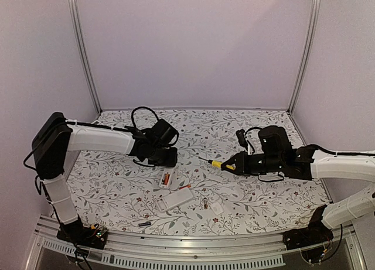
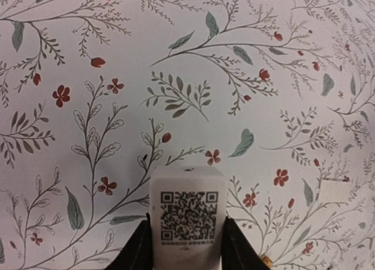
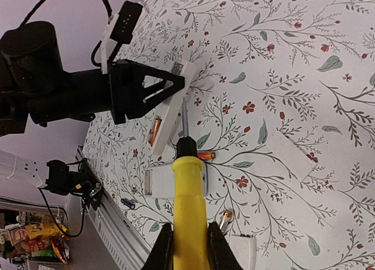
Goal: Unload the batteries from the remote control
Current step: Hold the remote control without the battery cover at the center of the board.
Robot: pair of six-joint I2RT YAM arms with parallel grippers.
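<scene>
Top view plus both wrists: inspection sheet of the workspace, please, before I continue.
Surface: floral-print table, flat.
Job's things: small remote, orange battery inside; second remote lying flat; loose battery beside it; dark battery at the near edge.
Clutter: white cover plate.
Grippers: left gripper shut on small remote; right gripper shut on screwdriver.
Cables: black cable looped over left wrist.
Surroundings: plain walls, metal posts.
</scene>
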